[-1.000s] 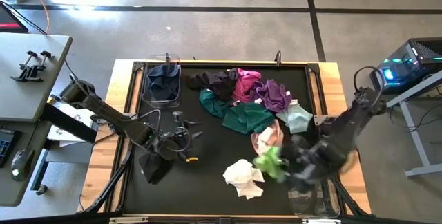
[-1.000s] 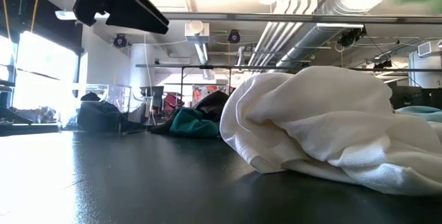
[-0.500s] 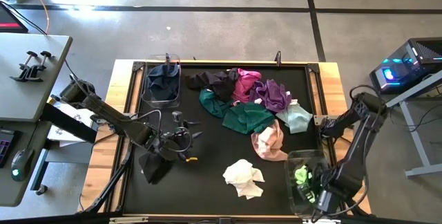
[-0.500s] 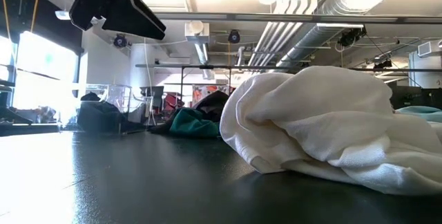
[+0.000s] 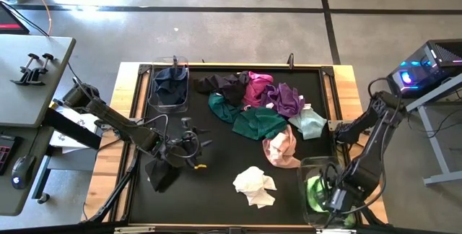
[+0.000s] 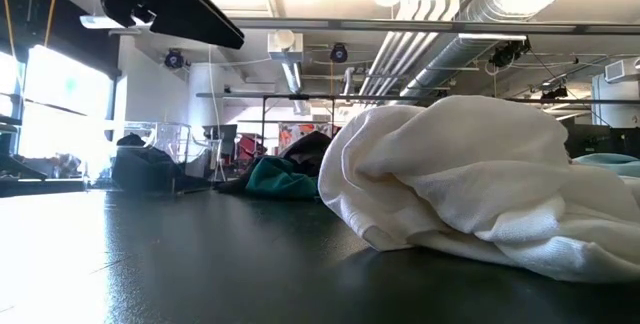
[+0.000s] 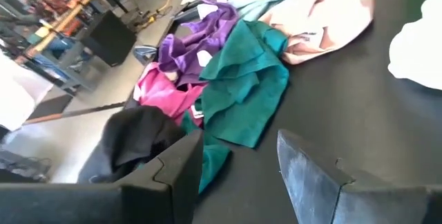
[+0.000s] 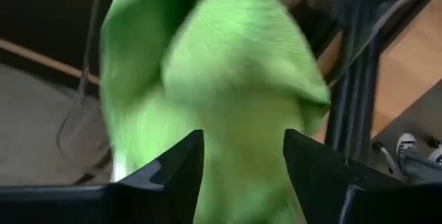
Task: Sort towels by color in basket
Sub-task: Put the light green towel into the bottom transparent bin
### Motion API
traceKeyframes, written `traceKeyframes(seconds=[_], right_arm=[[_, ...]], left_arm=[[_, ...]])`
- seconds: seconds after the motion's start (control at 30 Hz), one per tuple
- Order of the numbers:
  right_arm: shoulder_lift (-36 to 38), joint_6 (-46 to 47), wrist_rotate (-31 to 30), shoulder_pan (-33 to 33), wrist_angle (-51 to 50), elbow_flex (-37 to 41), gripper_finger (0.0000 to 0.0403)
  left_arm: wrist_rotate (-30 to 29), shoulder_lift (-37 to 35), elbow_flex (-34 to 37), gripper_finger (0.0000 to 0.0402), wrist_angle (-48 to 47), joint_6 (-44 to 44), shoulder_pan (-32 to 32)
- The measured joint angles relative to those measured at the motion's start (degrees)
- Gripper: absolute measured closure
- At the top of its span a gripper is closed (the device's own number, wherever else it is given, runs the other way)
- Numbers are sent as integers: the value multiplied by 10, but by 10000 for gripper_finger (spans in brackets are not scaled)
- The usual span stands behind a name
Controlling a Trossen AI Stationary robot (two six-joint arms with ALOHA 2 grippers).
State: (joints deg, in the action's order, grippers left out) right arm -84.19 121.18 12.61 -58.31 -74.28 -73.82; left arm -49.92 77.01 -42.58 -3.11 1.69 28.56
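Observation:
A lime green towel [image 5: 315, 194] lies bunched in the clear bin [image 5: 312, 165] at the table's near right corner. My right gripper [image 8: 243, 144] is open just above it, reaching into the bin [image 5: 336, 199]. The other towels lie in a loose heap at the far middle: black [image 5: 216, 84], magenta [image 5: 256, 88], purple [image 5: 285, 98], teal [image 5: 253, 120], mint [image 5: 310, 122] and pink [image 5: 281, 147]. A white towel [image 5: 254, 185] lies alone near the front edge. My left gripper [image 5: 201, 141] hovers open left of centre, with nothing between its fingers [image 7: 173, 165]. My right gripper points down into the bin, its two fingers [image 8: 179, 162] standing apart over the lime green towel's top folds [image 8: 235, 65]. Whether a finger touches the cloth I cannot tell. The towel rests in the bin, not lifted.
A second clear bin [image 5: 170, 104] at the far left corner holds dark navy cloth [image 5: 170, 84]. A dark grey cloth shape [image 5: 160, 175] lies under my left arm near the left edge. Bare black tabletop [image 5: 216, 205] lies between the white towel and the left arm.
My right gripper has carried the lime green towel from beside the pink towel toward the table's near right corner and gone down into the clear bin. The towel, first hanging at the gripper, now lies bunched in the bin.

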Motion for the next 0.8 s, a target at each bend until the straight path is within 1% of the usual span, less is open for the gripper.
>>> traceKeyframes(seconds=[0.17, 0.27, 0.37, 0.5, 0.6, 0.67, 0.7, 0.73, 0.8], right_arm=[[-4, 17, -8, 10, 0, 15, 206], [-8, 5, -33, 13, 21, 33, 206], [-9, -6, -40, 17, 82, 71, 206], [-9, -12, -38, 23, 198, 147, 206], [-9, 9, -50, 28, 275, 211, 206], [-9, 14, -51, 33, 306, 244, 206], [-10, 16, -54, 36, 302, 254, 206], [-10, 22, -71, 36, 292, 259, 206], [-10, 28, -130, 35, 265, 257, 206]], left_arm=[[3, 0, 0, 227, 0, -2, 0], [3, 0, 0, 227, 0, -18, 0], [3, 0, 0, 227, -1, -25, 0], [3, 0, 0, 227, -1, -22, 0], [3, 0, 0, 227, -1, -22, 0], [3, 0, 0, 227, -2, -21, 0], [3, 0, 0, 227, -2, -21, 0], [3, 0, 0, 227, -2, -20, 0], [3, 0, 0, 227, -2, -20, 0]])
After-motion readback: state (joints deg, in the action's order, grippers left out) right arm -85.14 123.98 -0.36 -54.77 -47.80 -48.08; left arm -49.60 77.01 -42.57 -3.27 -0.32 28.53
